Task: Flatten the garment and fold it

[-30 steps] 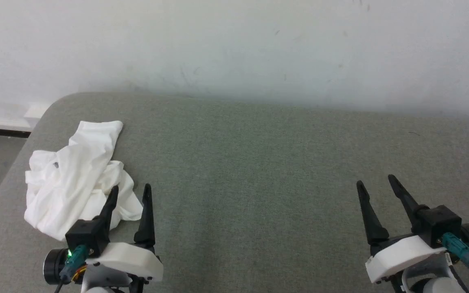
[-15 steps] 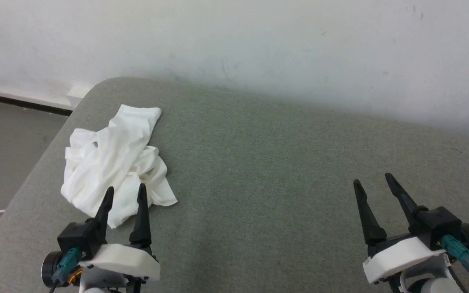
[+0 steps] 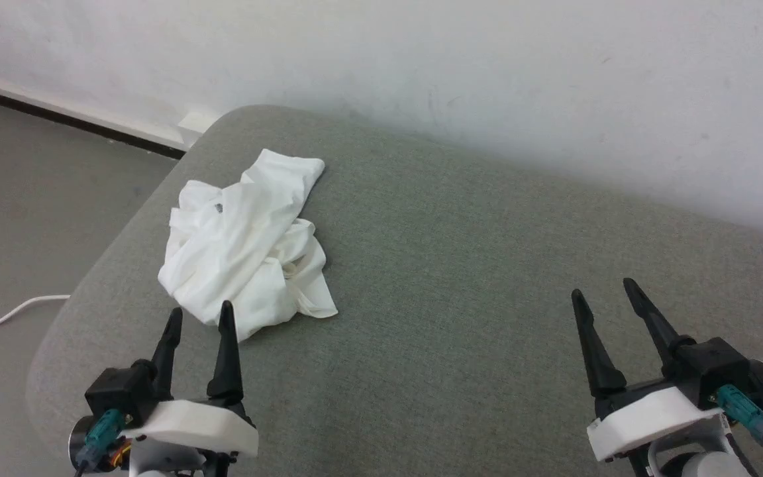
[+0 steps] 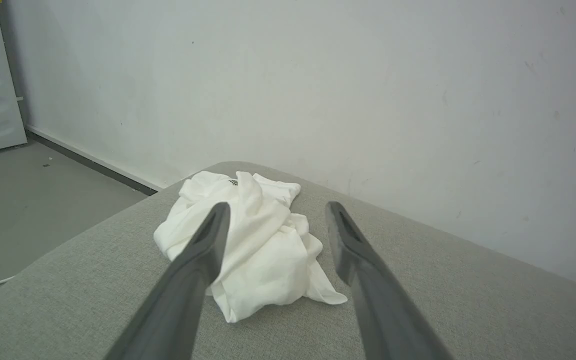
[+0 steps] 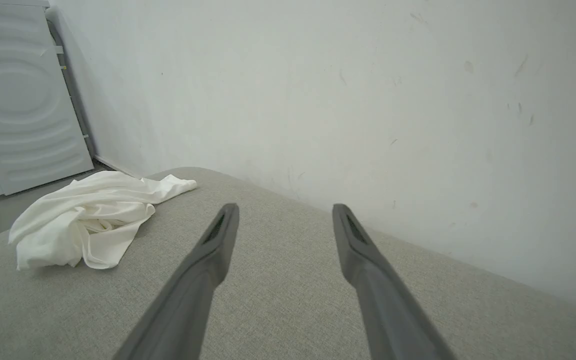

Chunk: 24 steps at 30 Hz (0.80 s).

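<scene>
Garment (image 3: 246,265) crumpled, grey mark (image 3: 218,208) clear in head view; both jaws apart, empty

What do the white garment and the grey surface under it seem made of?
Garment: thin, soft, matte white cloth, perhaps cotton knit; it lies in limp creases. Grey surface: matte woven upholstery fabric, with fine speckled weave and a rounded corner; what lies beneath is hidden.

Right pincer (image 5: 285,207) spread, empty, over grey cushion (image 5: 278,300); crumpled garment (image 5: 88,215) far left.
</scene>
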Tool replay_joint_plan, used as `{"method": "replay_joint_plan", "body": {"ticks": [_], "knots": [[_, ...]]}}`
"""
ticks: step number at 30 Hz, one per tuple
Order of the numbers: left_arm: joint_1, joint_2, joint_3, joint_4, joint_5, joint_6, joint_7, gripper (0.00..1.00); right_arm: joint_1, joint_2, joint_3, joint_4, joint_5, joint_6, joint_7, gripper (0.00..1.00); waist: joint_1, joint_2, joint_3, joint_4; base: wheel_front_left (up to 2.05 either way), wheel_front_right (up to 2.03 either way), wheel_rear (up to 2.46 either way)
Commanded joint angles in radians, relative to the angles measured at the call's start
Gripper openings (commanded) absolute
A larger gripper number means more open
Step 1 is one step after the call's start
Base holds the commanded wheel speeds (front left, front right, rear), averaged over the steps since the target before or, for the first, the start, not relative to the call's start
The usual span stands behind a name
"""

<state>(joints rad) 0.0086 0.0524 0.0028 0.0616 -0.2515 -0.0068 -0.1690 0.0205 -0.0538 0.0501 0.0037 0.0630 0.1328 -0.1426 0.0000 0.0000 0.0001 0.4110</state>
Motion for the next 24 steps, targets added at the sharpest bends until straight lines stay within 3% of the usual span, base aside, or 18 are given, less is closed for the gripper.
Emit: {"method": "replay_joint_plan", "body": {"ticks": [1,12,19,24], "knots": [[-0.02,-0.001,0.002,0.005,-0.013,0.001,-0.011,1.0,-0.004,0.002,0.004,-0.007,0.008,-0.001,-0.009,1.0,0.0,0.0,0.007,0.022,0.0,0.0,0.0],[-0.103,-0.002,0.044,-0.001,-0.01,-0.007,-0.034,1.0,-0.017,0.003,0.022,-0.018,0.012,-0.002,-0.005,1.0,0.0,0.0,0.044,0.036,0.0,0.0,0.0],[-0.266,0.006,0.117,0.021,0.039,-0.043,-0.046,1.0,-0.034,0.003,0.024,-0.032,-0.015,-0.002,0.016,1.0,0.0,0.0,0.091,0.016,0.0,0.0,0.0],[-0.432,0.042,0.144,0.145,0.051,-0.068,-0.057,1.0,-0.056,0.003,0.033,-0.044,-0.035,-0.002,0.034,1.0,0.0,0.0,0.141,-0.012,0.0,0.0,0.0]]}}
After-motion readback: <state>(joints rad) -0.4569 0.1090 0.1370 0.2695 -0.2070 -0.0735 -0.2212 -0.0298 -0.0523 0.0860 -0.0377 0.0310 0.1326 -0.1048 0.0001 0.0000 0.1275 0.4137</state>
